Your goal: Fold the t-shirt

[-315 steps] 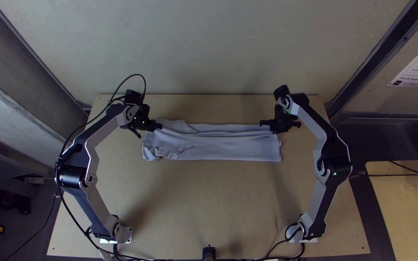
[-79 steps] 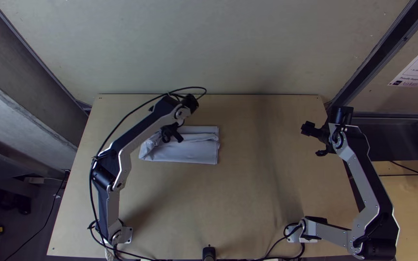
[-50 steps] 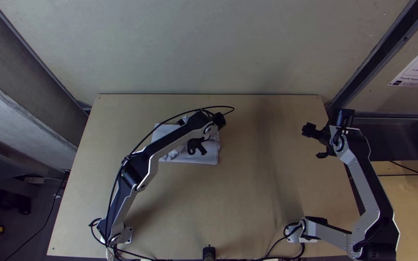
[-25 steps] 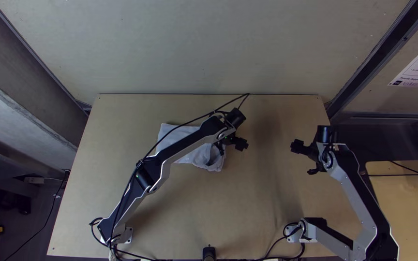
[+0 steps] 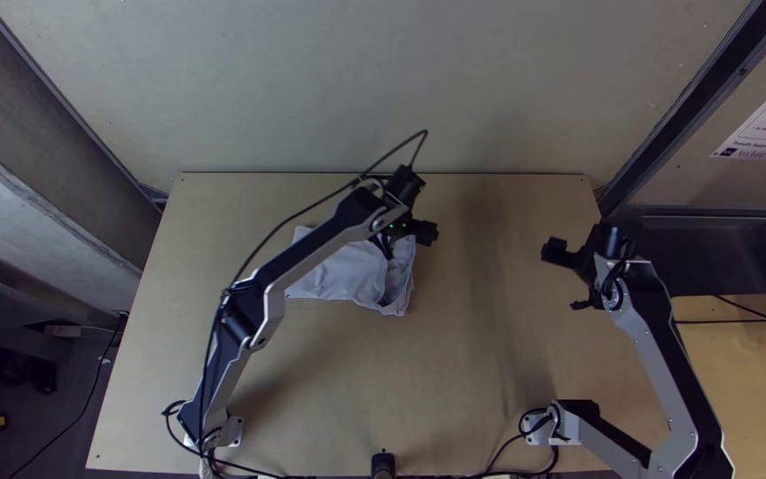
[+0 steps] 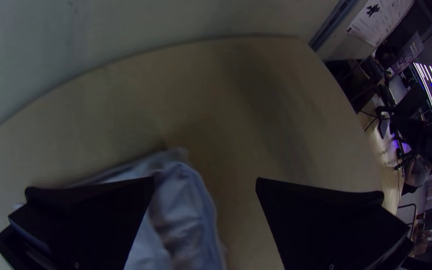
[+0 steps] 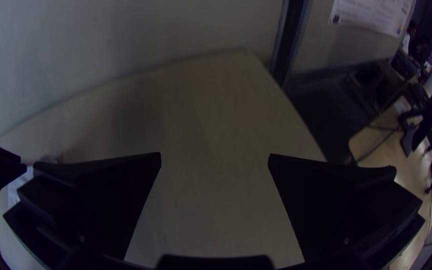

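Left hand point(image 5: 409, 247) farther out, wide open over t-shirt point(image 5: 343, 277)

A gripper could pass between the shirt point(image 5: 334, 275) and the right gripper point(image 5: 564, 278), or across the table's point(image 5: 454, 381) near half between the arms. The left arm point(image 5: 303, 257) and left gripper point(image 5: 410, 245) obstruct the shirt from above; the wall point(image 5: 383, 80) bars the far side.

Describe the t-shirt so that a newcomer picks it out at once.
Find the light wooden table, then the left arm reaching up across it from the lower left in the top view. Partly under that arm's far end lies the t-shirt, a compact, wrinkled, pale grey-blue bundle. It is soft cloth, unlike the hard, silver-and-black arm above it.
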Tool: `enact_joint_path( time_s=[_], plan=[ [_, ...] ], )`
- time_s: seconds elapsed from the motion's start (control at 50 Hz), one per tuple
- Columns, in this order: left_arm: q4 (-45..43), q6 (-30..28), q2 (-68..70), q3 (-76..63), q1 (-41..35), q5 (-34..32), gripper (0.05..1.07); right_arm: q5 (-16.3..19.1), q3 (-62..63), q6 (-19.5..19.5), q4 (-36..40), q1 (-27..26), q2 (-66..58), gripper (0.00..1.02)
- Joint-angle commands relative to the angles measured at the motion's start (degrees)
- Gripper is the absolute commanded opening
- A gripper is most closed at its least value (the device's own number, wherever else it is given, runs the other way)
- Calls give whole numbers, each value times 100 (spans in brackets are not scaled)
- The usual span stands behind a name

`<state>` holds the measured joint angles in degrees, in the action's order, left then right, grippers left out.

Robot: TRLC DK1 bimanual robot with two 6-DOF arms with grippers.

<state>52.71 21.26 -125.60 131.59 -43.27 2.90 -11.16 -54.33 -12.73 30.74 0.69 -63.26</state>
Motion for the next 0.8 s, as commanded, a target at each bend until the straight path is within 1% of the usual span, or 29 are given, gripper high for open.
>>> enact_joint_path(
  time_s=[0.0, 0.1, 0.16, 0.22, 0.24, 0.28, 0.32, 0.36, 0.42, 0.46, 0.52, 0.6, 0.64, 0.7, 0.78],
  plan=[
    [29, -271, 668, -371, 205, 123, 103, -18, -377, 289, -402, 1, 42, 98],
    [126, -473, 1082, -635, 424, 150, 103, -18, -535, 605, -974, 1, 7, 98],
    [126, -596, 1345, -802, 547, 361, 103, -18, -693, 816, -1132, 37, -2, 98],
    [82, -719, 1670, -1092, 688, 554, 103, 0, -852, 851, -1352, 45, 25, 98],
    [29, -763, 1785, -1206, 732, 554, 103, 70, -922, 869, -1352, 63, 42, 98],
    [-270, -939, 2101, -1566, 881, 554, 103, 254, -992, 992, -1404, 89, 104, 98],
    [-577, -1141, 2418, -1944, 1004, 545, 103, 307, -1027, 1168, -1668, 72, 139, 98],
    [-841, -1255, 2708, -2269, 1136, 545, 103, 316, -1142, 1291, -1650, 72, 139, 98],
    [-964, -1422, 3050, -2586, 1356, 545, 103, 316, -1344, 1326, -1606, 45, 157, 98],
    [-982, -1475, 3279, -2788, 1488, 554, 103, 413, -1441, 1467, -1615, 28, 192, 98],
    [-1149, -1633, 3683, -3157, 1707, 545, 103, 465, -1476, 1537, -1738, 1, 332, 98],
    [-1483, -1862, 4263, -3711, 1962, 545, 103, 483, -1265, 1757, -2230, -16, 693, 98],
    [-1641, -2029, 4632, -4054, 2059, 545, 103, 545, -1107, 1801, -2424, -16, 895, 98],
    [-2107, -2231, 5151, -4572, 2244, 537, 103, 632, -852, 1950, -2696, -16, 1176, 98],
    [-2265, -2284, 5731, -5047, 2507, 537, 103, 755, -570, 1985, -2925, -16, 1554, 98]
  ],
)
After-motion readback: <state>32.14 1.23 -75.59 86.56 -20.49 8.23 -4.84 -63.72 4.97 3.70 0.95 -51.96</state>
